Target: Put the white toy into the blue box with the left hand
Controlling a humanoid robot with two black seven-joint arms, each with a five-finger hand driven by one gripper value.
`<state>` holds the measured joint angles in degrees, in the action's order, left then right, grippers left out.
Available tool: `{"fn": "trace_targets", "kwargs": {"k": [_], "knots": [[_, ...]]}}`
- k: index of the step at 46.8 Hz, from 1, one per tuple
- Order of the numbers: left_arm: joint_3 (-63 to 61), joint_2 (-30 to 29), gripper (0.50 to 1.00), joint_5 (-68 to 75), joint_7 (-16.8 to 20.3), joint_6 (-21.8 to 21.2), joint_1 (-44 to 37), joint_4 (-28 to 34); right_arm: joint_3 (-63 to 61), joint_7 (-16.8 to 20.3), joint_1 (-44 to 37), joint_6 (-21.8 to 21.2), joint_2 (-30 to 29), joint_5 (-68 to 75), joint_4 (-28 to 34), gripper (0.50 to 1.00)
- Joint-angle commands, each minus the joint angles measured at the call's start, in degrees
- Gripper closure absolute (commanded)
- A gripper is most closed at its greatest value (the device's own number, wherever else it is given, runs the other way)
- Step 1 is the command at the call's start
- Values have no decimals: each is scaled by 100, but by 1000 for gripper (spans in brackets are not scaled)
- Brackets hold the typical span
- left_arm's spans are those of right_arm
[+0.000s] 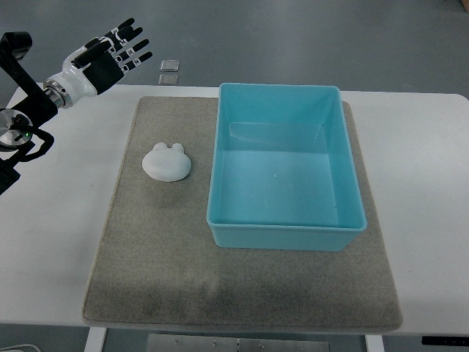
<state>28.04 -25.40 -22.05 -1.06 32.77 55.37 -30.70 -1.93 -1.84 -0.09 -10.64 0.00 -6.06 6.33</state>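
A white toy [166, 162] with two small ears lies on the grey mat [161, 257], just left of the blue box [286, 239]. The box is a light blue rectangular tub, open on top, with nothing inside. My left hand [116, 51] hovers at the upper left, beyond the table's far edge, well up and left of the toy. Its black-and-white fingers are spread and hold nothing. The right arm does not show.
The mat lies on a white table [425, 183]. Two small square tiles [169, 71] sit on the floor past the table's far edge, right of my hand. Black arm hardware [18, 132] fills the left edge.
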Motion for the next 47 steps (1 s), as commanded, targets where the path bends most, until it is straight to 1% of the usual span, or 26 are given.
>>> {"fn": "trace_targets", "kwargs": {"k": [1,27,36,40,43,47], "knots": [[-9,0,501,7,1,1,0,2,0,0,0,0,0,0,0,564],[-132,0,501,69,1,-25,52,11,0,0,0,0,0,0,0,564],[-457,-53,504,701,10,223,263,37,0,0,0,0,0,0,0,564],[-396,-88,504,1236,19,223,299,81,0,0,0,0,0,0,0,564],[-369,-88,504,1720,124,223,307,81,0,0,0,0,0,0,0,564],[-369,-115,504,2309,413,223,325,64,0,0,0,0,0,0,0,564]]}}
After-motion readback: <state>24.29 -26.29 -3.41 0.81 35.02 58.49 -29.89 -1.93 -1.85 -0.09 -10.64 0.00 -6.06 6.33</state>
